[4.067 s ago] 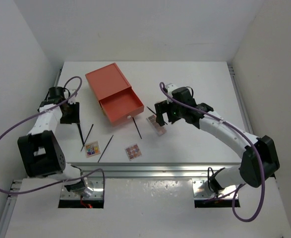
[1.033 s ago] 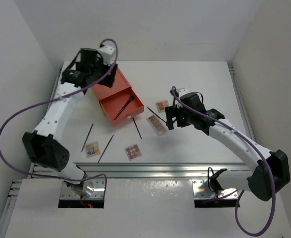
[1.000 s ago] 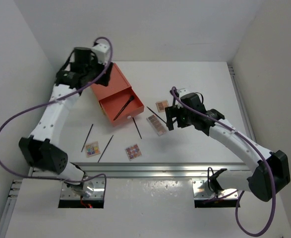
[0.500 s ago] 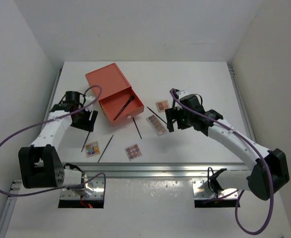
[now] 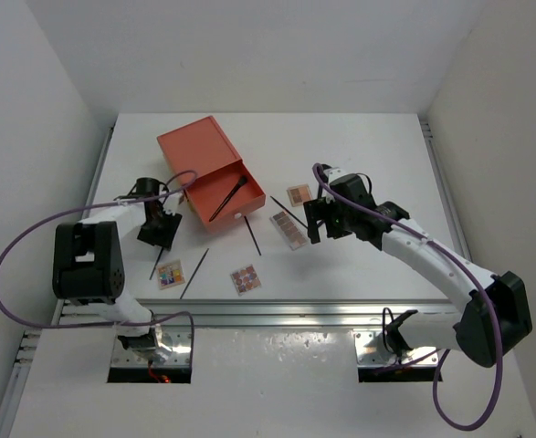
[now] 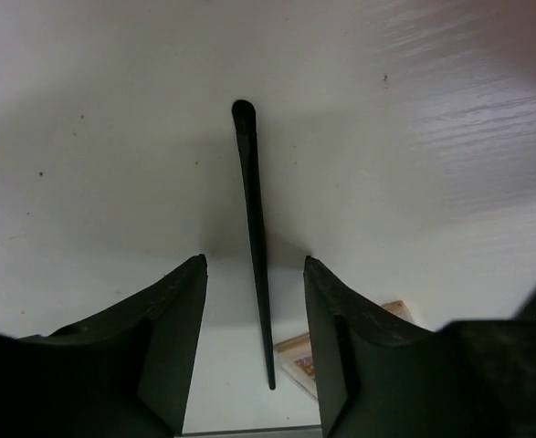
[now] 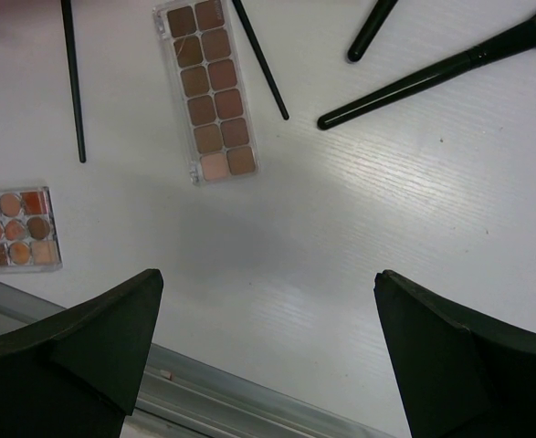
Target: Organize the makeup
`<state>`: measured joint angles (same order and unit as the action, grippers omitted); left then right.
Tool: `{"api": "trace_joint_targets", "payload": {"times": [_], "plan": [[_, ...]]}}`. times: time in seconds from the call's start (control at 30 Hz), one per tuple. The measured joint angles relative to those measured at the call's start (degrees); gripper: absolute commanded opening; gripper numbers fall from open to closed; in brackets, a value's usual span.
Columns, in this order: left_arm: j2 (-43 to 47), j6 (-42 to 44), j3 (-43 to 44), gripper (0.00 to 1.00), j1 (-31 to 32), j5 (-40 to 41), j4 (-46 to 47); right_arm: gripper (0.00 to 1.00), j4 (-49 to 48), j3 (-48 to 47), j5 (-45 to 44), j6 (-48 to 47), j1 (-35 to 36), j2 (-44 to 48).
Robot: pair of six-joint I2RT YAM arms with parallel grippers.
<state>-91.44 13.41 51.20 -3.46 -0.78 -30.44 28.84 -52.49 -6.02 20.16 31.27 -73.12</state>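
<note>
Risk at the left grasp: the left gripper (image 6: 254, 266) has its jaws parted either side of a thin dark stick (image 6: 246, 173) that lies flat on the white table (image 6: 450, 109). The shaft sits so low that fingertips closing a little too high would probably miss it. Pressing down hard could scrape the table or roll the stick away.
Risk in the lift: a pinch on so narrow a shaft may let it pivot and hang askew, which would make it awkward to drop into the drawer.
Risk to a neighbour: a corner of the multicoloured palette (image 5: 169, 274) shows at lower centre of the left wrist view, just beside the stick's near end. A sliding finger could nudge it.
Risk on the right: the right gripper (image 7: 268, 278) is spread wide and holds nothing, over bare table below the long palette (image 7: 211, 87). That palette is flat and thin, so fingers may push it along rather than catch its edges.
Where the makeup is: in the top view one brush (image 5: 226, 199) lies in the open drawer of the orange drawer box (image 5: 199, 151), upper left of centre. The remaining pieces lie scattered across the middle of the frame.
How it looks: the long palette holds two columns of brown-to-pink pans. The nine-pan palette (image 7: 16, 228) is square and reddish. A black brush (image 7: 441, 66) lies slanted at the upper right of the right wrist view, and the sticks are matte, dark and needle-slim.
</note>
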Motion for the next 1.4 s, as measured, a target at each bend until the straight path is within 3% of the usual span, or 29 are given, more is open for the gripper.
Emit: {"api": "trace_joint_targets", "payload": {"times": [0.13, 0.3, 0.57, 0.7, 0.87, 0.97, 1.1, 1.23, 1.4], "plan": [[-1.8, 0.0, -0.4, 0.32, 0.0, 0.3, 1.0, 1.00, 0.0, 0.0, -0.2, 0.0, 0.0, 0.0], [-2.1, -0.1, -0.4, 0.00, -0.3, -0.7, 1.5, 1.00, 0.0, 0.0, -0.6, 0.0, 0.0, -0.1], [-2.0, 0.1, 2.7, 0.00, -5.8, -1.0, -1.7, 1.00, 0.1, -0.3, -0.9, -0.1, 0.0, -2.3], [0.2, 1.6, 12.1, 0.00, -7.2, -0.8, -7.1, 1.00, 0.2, -1.0, -0.9, -0.2, 0.0, -3.3], [9.4, 5.2, 24.7, 0.00, -6.3, -4.4, -10.8, 1.00, 0.1, -1.3, -2.0, -0.2, 0.0, -3.4], [13.0, 5.3, 31.8, 0.00, -2.2, -6.7, -11.9, 1.00, 0.0, -1.3, -2.9, -0.2, 0.0, -3.4], [10.7, 0.8, 39.6, 0.00, 7.6, -11.1, -10.9, 1.00, 0.0, -1.3, -3.5, 0.0, 0.0, -3.7], [3.0, -3.8, 39.8, 0.00, 15.9, -11.7, -8.0, 1.00, 0.0, -1.5, -3.9, 0.3, 0.0, -4.0], [-7.2, -8.7, 36.8, 0.00, 19.4, -10.8, -4.5, 1.00, 0.1, -1.5, -4.5, 0.7, 0.0, -4.0]]}}
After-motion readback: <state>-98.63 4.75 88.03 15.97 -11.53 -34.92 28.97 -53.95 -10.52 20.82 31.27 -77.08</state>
